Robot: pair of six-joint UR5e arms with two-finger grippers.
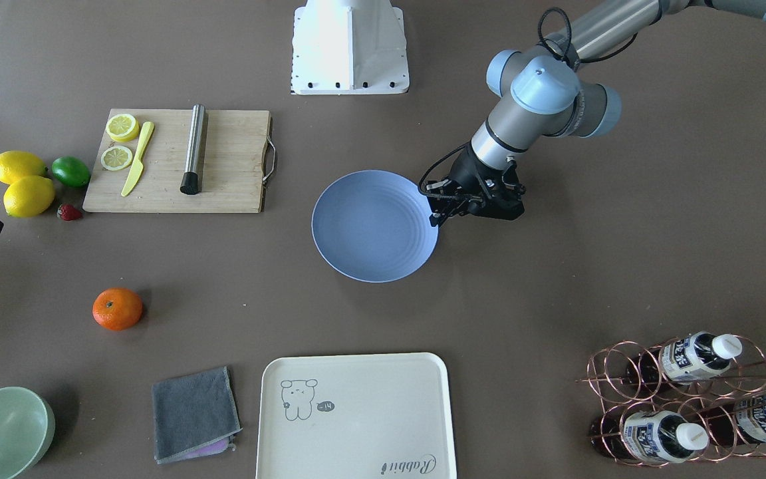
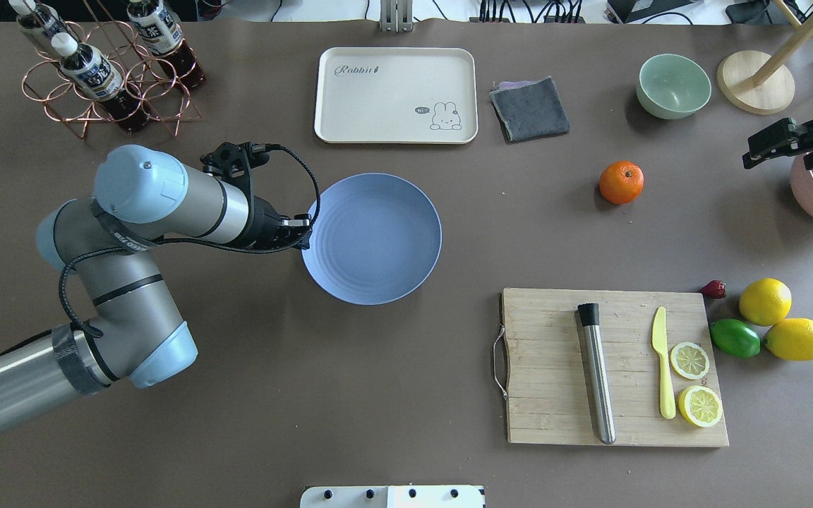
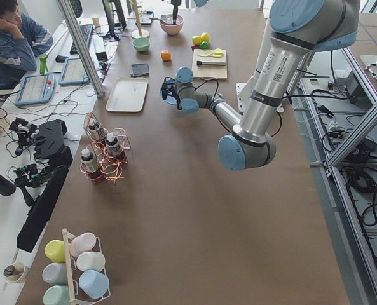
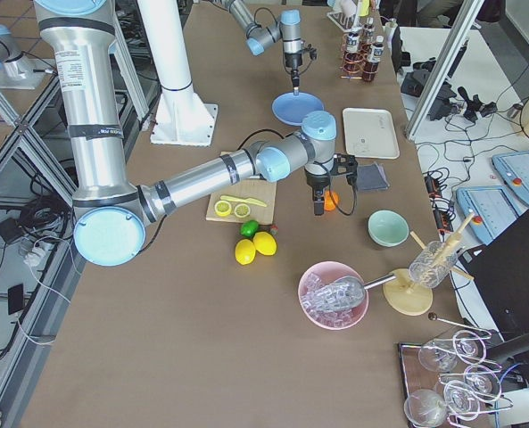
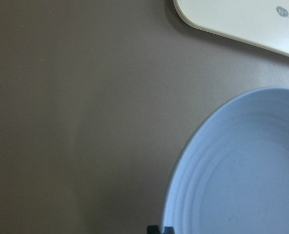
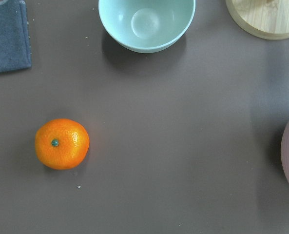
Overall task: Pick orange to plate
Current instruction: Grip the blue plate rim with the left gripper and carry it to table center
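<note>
The orange [image 2: 621, 182] rests alone on the brown table, far to the right of the periwinkle plate [image 2: 371, 238]. It also appears at lower left in the right wrist view, orange [image 6: 62, 144], stem dot up. My left gripper [image 2: 304, 236] sits at the plate's left rim, its fingertips [image 5: 154, 229] close together across the edge of the plate [image 5: 241, 170], shut on it. My right gripper [image 2: 749, 156] hovers above the table to the right of the orange, apart from it and open, with nothing in it.
A cream tray [image 2: 396, 95], a grey cloth [image 2: 530, 108] and a pale green bowl [image 2: 673, 85] line the far side. A cutting board [image 2: 555, 367] with a knife and lemon slices lies near right, lemons [image 2: 765, 301] beside it. A bottle rack [image 2: 96, 70] stands far left.
</note>
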